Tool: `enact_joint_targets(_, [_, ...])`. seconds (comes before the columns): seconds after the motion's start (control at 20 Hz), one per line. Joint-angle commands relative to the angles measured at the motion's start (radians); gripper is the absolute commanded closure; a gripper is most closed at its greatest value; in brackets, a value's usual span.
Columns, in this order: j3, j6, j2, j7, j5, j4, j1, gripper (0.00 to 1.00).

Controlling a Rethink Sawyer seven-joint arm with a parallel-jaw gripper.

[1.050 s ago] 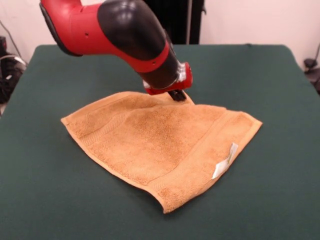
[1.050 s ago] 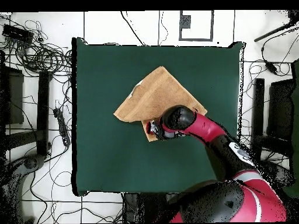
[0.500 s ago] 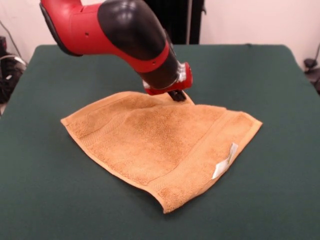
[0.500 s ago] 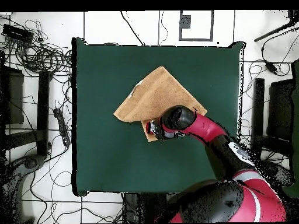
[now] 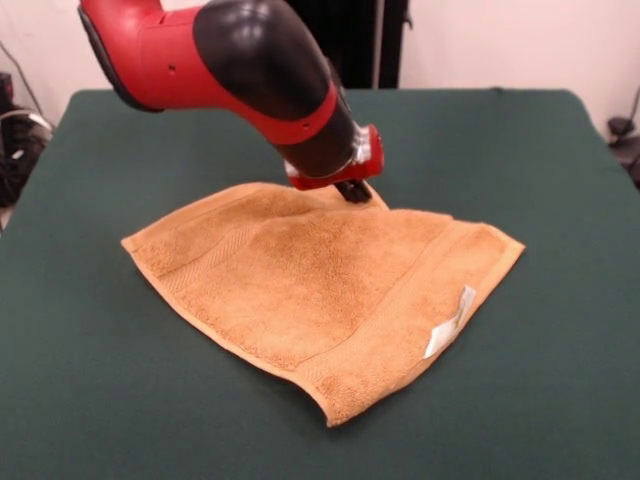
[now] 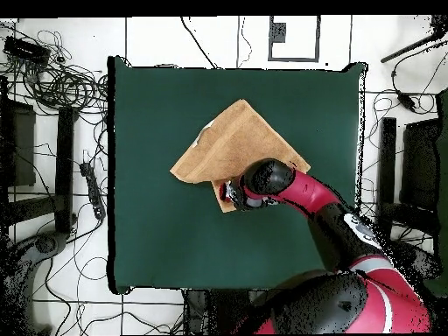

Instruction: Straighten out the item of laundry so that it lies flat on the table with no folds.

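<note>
Front view showed the small orange-tan terry hand towel [image 5: 320, 290] lying near the middle of the dark green cloth-covered tabletop [image 5: 100, 400], folded over itself into a rough triangle, with its small white label [image 5: 450, 322] on the band toward 4 o'clock. The red and black arm's black pincer [image 5: 355, 190] stood at the towel's 12 o'clock corner, its tips at or just above the cloth.

Pincer state: closed. The black fingers showed below the red wrist flange in the front view, but whether they were pinching the corner was not readable. Contact with the towel was likewise uncertain.

Risks, as judged:
- If only the upper layer were caught at that corner, a pull might unfold it; if both layers were caught, the whole towel would likely slide across the tabletop with the fold intact.
- Terry on cloth probably drags, so a low pull could bunch the towel into fresh creases.
- A weak pinch on the thick hem could slip off mid-move.

Hidden or unclear: in the overhead view the arm covered the towel's 5 o'clock portion [image 6: 229, 144]; the lower layer's outline was not visible.
</note>
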Motion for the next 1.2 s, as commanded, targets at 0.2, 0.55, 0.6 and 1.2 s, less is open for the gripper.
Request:
enact_joint_targets(0.2, [0.022, -0.145, 0.006, 0.012, -0.079, 0.108, -0.039, 1.0])
enact_joint_targets(0.55, [0.043, -0.191, -0.034, -0.008, -0.105, 0.233, -0.12, 1.0])
enact_joint_targets(0.6, [0.044, -0.198, -0.039, -0.011, -0.112, 0.249, -0.128, 1.0])
enact_joint_targets(1.2, [0.079, -0.162, -0.054, -0.003, -0.151, 0.31, -0.184, 1.0])
